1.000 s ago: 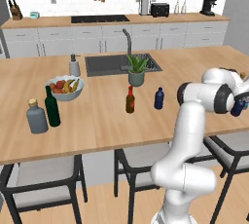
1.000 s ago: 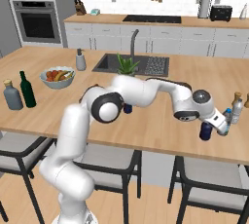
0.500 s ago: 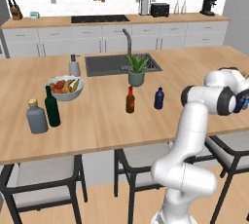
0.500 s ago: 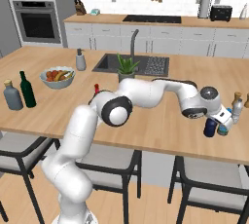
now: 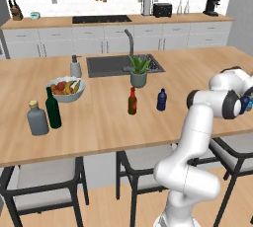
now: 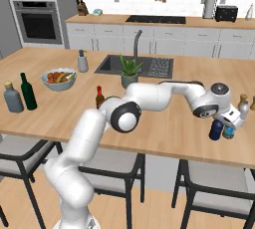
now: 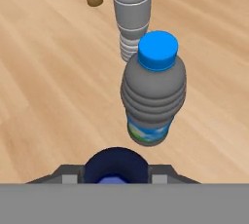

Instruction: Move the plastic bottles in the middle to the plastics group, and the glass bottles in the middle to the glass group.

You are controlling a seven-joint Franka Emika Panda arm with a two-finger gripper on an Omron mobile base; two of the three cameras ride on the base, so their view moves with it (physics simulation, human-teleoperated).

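Note:
My gripper (image 6: 220,122) is shut on a dark blue plastic bottle (image 6: 215,131), held upright low at the counter's right end. In the hand view its rounded top (image 7: 115,167) sits between my fingers. Just past it, and close, stands the pale bottle with a blue cap and teal base (image 7: 153,91) (image 6: 228,132). A second dark blue bottle (image 5: 161,99) and the brown glass bottle with a red cap (image 5: 132,101) stand mid-counter. The tall green bottle (image 5: 52,108) and the squat grey bottle (image 5: 37,118) stand at the far left.
Shakers (image 6: 243,103) stand behind the pale bottle, near the counter's right end. A fruit bowl (image 5: 65,89), a soap dispenser (image 5: 75,66), a potted plant (image 5: 139,70) and the sink (image 5: 111,65) lie further back. Stools stand under the front edge (image 6: 149,148).
The hand has carried the dark blue bottle a little further right, closer to the pale bottle. The other bottles have not moved.

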